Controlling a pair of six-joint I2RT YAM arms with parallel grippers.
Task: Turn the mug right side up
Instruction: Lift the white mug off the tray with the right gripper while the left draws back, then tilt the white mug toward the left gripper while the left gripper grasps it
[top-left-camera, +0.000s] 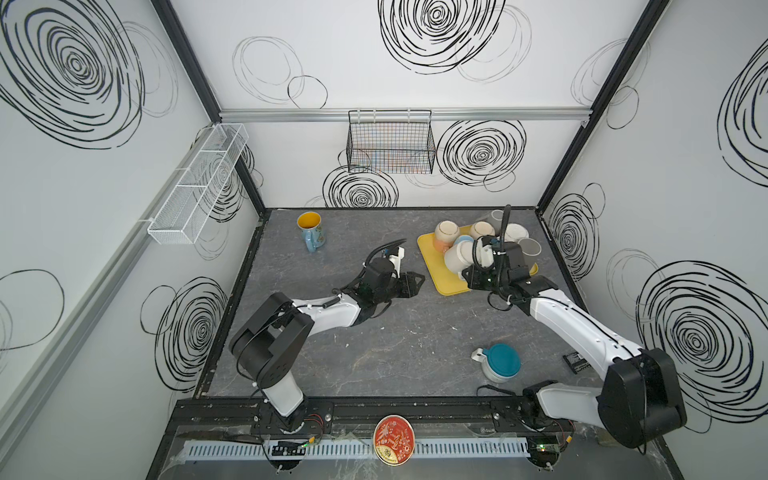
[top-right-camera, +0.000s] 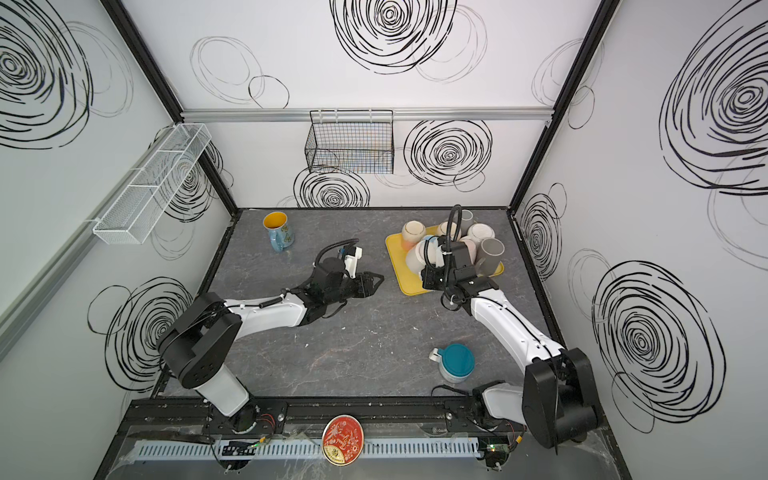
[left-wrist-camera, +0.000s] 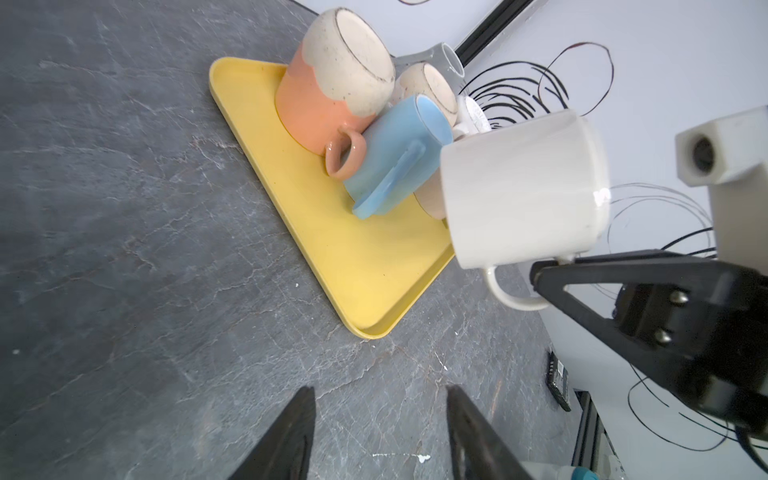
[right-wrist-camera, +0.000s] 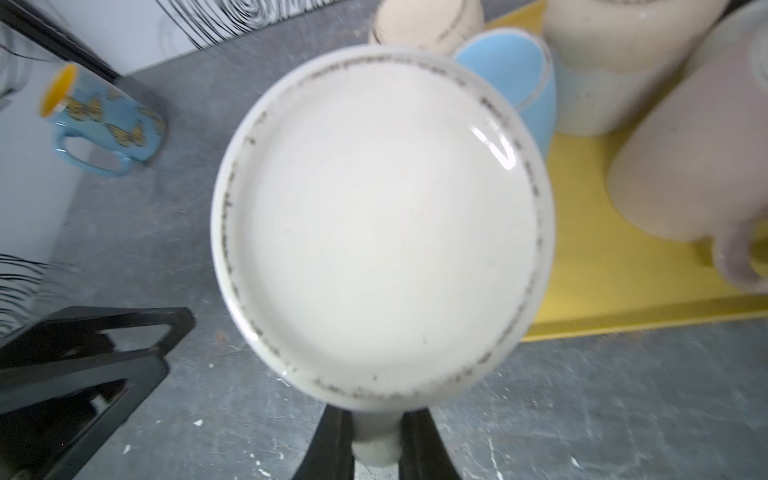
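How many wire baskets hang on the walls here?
2. In both top views, a white mesh basket hangs on the left-hand wall; a black wire basket hangs on the back wall. None looks hidden.

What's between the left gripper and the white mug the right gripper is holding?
Nothing loose: in the left wrist view, only bare grey tabletop and the edge of the yellow tray lie between the left gripper and the white mug.

There were one white mug (top-left-camera: 459, 257), roughly seven overlapping tray mugs (top-left-camera: 446, 232), one butterfly mug (top-left-camera: 311, 232), one teal-bottomed mug (top-left-camera: 503, 361), one yellow tray (top-left-camera: 441, 279), one white basket (top-left-camera: 199, 183), one black basket (top-left-camera: 390, 143) and one round tin (top-left-camera: 393, 440).
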